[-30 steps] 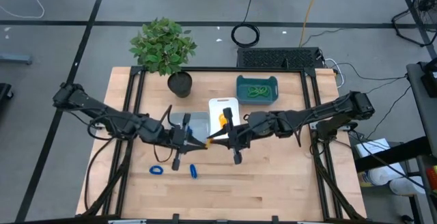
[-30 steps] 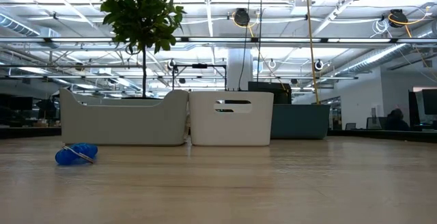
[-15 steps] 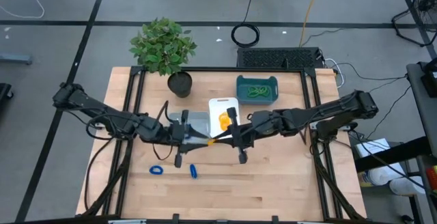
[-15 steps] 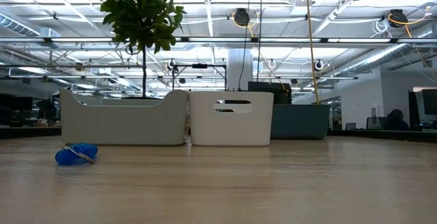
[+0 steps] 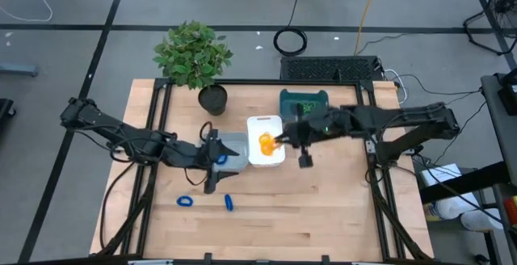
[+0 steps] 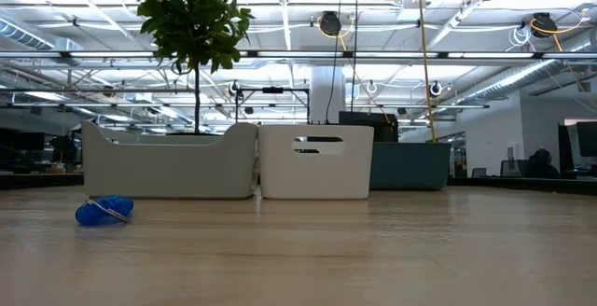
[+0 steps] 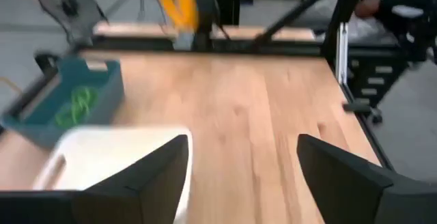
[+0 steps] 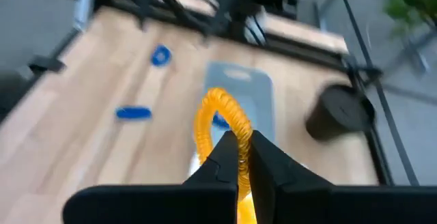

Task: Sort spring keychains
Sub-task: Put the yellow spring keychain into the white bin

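An orange spring keychain [image 8: 220,118] sits in my right gripper [image 8: 244,152], which is shut on it over the white tray [image 5: 266,158]. My left gripper [image 5: 216,157] stands open and holds nothing [image 7: 242,157] at the grey tray's [image 5: 236,145] left side. Two blue spring keychains [image 5: 185,201] [image 5: 229,203] lie on the table nearer the front; the low view shows one [image 6: 104,210]. Another blue one [image 8: 220,120] lies in the grey tray. Green ones [image 5: 305,108] lie in the teal tray [image 5: 291,97]. My right gripper pinches the orange keychain's coil [image 8: 235,136] between its two fingertips [image 8: 222,157]. The rest of the coil arches out past the fingertips as a loop [image 8: 208,108]. The fingers come from the table's right side, over the white tray, and the keychain is lifted clear of the table.
A potted plant [image 5: 194,55] in a black pot [image 5: 212,99] stands at the far left behind the grey tray. The three trays stand side by side along the far half. Bare wooden table [image 5: 323,208] lies in front and to the right.
The orange keychain, stretched between both grippers a second ago, is now only in my right gripper. That gripper has carried it toward the far edge and the right, over the white tray. My left gripper has drawn back a little toward the grey tray.
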`<act>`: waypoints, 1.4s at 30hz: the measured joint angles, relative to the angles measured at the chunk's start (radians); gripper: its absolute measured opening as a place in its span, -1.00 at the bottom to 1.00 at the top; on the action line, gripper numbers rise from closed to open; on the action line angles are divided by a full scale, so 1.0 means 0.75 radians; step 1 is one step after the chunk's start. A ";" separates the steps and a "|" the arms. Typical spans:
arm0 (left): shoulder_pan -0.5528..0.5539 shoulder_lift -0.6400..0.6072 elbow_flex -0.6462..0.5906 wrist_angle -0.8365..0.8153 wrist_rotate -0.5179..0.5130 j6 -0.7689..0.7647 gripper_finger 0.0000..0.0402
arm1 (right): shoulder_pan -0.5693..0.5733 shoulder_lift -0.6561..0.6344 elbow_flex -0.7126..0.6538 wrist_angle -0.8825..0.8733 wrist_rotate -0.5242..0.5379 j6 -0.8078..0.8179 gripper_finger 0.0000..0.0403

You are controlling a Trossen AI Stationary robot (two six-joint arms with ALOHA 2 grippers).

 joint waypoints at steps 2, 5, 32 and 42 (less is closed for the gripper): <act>0.002 -0.001 0.000 -0.073 0.037 -0.059 0.46 | -0.046 0.032 0.087 -0.133 0.000 -0.001 -1.00; 0.003 0.004 0.000 -0.156 0.069 -0.151 0.51 | -0.108 0.088 0.191 -0.314 0.000 -0.002 -1.00; -0.064 0.004 0.001 -0.528 0.313 -0.497 0.36 | -0.388 0.774 0.677 -0.777 -0.073 -0.217 -1.00; -0.111 0.004 0.001 -0.538 0.312 -0.527 0.26 | -0.385 0.844 0.473 -0.522 -0.071 -0.218 -1.00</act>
